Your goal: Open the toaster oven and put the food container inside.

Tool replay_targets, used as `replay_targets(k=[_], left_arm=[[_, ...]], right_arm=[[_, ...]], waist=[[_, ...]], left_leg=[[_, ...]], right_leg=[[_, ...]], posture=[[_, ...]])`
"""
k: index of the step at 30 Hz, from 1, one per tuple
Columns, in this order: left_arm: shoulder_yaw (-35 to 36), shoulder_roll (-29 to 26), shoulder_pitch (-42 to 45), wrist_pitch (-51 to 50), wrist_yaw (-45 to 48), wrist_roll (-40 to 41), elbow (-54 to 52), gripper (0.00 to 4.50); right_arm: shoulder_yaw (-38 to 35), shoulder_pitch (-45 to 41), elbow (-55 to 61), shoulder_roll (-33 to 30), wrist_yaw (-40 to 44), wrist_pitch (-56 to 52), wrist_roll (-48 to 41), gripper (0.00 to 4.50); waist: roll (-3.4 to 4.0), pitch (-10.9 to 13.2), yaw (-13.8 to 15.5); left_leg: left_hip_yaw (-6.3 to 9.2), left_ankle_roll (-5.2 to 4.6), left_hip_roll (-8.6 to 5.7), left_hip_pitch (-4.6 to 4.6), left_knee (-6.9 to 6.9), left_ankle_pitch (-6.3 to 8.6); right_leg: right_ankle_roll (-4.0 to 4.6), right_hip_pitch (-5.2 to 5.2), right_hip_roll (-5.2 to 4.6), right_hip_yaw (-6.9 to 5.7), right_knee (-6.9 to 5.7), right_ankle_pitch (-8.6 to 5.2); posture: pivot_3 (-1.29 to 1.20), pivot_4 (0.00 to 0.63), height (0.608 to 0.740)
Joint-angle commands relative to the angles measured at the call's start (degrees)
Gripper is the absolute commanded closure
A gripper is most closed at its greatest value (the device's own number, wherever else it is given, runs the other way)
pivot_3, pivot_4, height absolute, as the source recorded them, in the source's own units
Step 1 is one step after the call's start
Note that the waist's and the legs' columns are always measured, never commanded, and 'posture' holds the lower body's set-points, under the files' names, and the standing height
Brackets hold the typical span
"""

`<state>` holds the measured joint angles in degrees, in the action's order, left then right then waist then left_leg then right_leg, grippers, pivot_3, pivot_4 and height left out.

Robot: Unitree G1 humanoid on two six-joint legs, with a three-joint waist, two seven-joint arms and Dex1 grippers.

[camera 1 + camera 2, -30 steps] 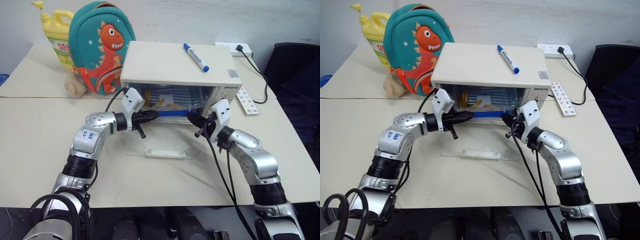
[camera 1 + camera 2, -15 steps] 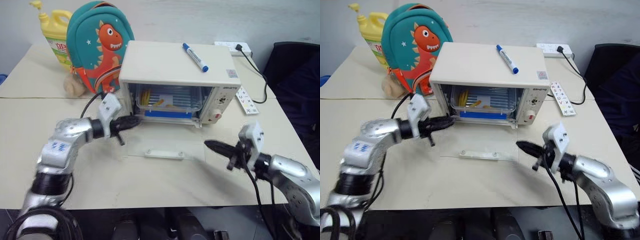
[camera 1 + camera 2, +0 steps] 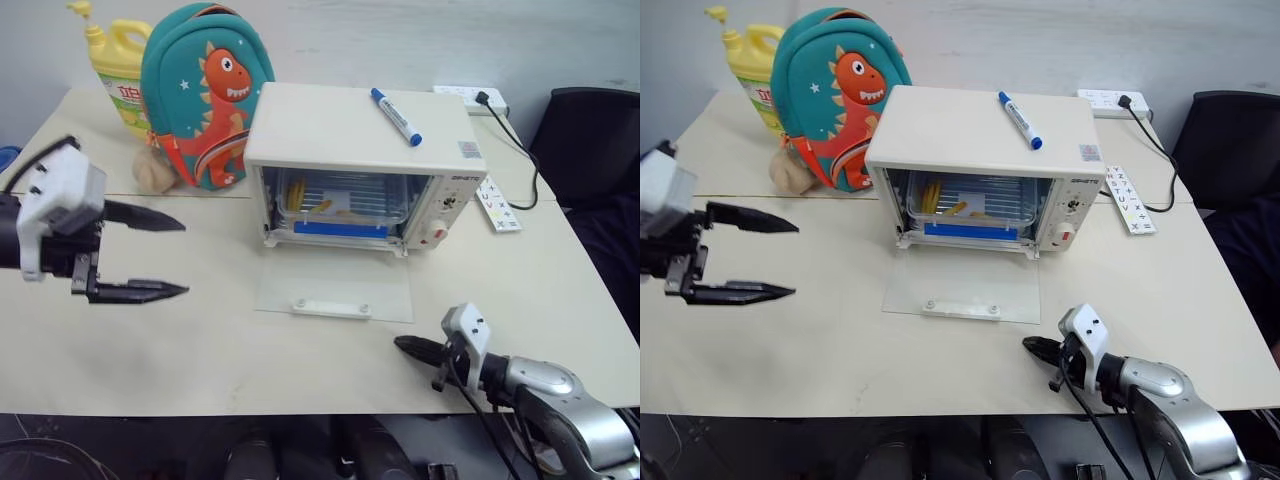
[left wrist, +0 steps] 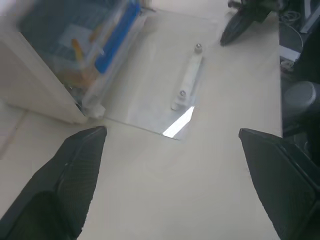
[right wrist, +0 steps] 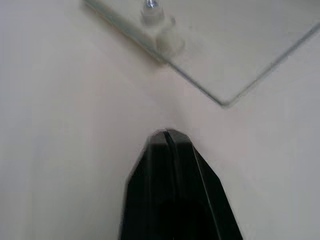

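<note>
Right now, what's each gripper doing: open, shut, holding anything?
Left gripper: open wide, holding nothing, out to the left of the toaster oven.
Right gripper: shut, empty, near the lowered door's corner.

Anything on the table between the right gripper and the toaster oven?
Only the oven's own glass door, dropped flat on the table. In the left eye view it lies between the right gripper and the toaster oven.

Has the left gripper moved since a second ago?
Yes. The left gripper has pulled away from the toaster oven mouth, out to the left over the table, and now stands open.
</note>
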<state>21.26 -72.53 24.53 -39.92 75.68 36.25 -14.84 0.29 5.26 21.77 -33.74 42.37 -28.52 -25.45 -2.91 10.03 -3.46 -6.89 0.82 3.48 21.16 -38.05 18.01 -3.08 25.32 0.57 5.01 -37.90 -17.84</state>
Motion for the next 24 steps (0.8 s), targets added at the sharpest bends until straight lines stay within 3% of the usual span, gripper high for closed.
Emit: replay_targets(k=[1, 4, 8, 14, 19, 24], left_arm=[[0.05, 0.0, 2.3, 0.36, -1.38, 1.17, 0.36, 0.02], [-0.29, 0.58, 1.92, 0.84, -1.63, 0.84, 0.81, 0.02], [-0.68, 1.61, 0.63, 2.95, -1.53, -0.8, 4.35, 0.0], [-0.83, 1.81, 0.68, 6.35, -1.17, -2.71, 11.45, 0.0], [-0.69, 1.65, 2.15, 7.36, -0.7, -2.41, 14.32, 0.0], [-0.28, 3.03, 6.88, 5.39, -3.12, -0.38, 15.68, 0.0]], right_arm=[[-0.68, -3.27, -1.83, 2.05, -1.8, 1.33, 0.4, 4.5], [-4.56, -6.58, 0.37, 2.39, -1.2, -1.43, -4.8, 4.5], [-14.9, -11.15, 4.62, -3.97, 1.4, -9.1, -16.11, 3.69], [-29.55, -10.35, 4.18, -18.08, 10.17, -15.19, -25.54, 1.61], [-37.84, -9.4, 2.45, -24.76, 15.81, -19.6, -32.01, 0.05], [-38.03, -12.13, 1.18, -25.05, 13.92, -17.99, -31.06, 0.05]], waist=[[0.01, 0.0, -0.24], [0.1, 0.06, -0.22], [0.27, 0.16, 0.05], [0.25, 0.15, 0.53], [0.2, 0.13, 0.2], [0.19, 0.13, 0.1]], left_leg=[[-0.03, 0.01, 0.0, -0.02, 0.01, 0.0], [-0.03, 0.1, 0.03, -0.01, 0.01, -0.05], [-0.06, 0.24, 0.01, 0.01, -0.01, -0.13], [0.0, 0.08, 0.05, 0.05, 0.02, -0.04], [-0.02, -0.05, 0.04, 0.05, -0.01, 0.03], [0.0, -0.05, 0.04, 0.03, -0.04, 0.03]], right_leg=[[0.0, 0.02, 0.0, 0.03, -0.04, 0.0], [0.01, 0.07, 0.03, 0.02, -0.1, 0.0], [-0.01, 0.08, 0.01, 0.04, -0.11, 0.0], [-0.01, 0.06, 0.02, -0.03, -0.01, -0.01], [-0.05, 0.05, 0.01, 0.03, -0.02, 0.01], [-0.07, 0.03, 0.02, 0.02, -0.04, 0.03]], posture=[[0.0, 0.15, 0.74], [0.0, 0.15, 0.74], [0.0, 0.15, 0.74], [0.0, 0.15, 0.74], [0.0, 0.15, 0.74], [0.0, 0.15, 0.74]])
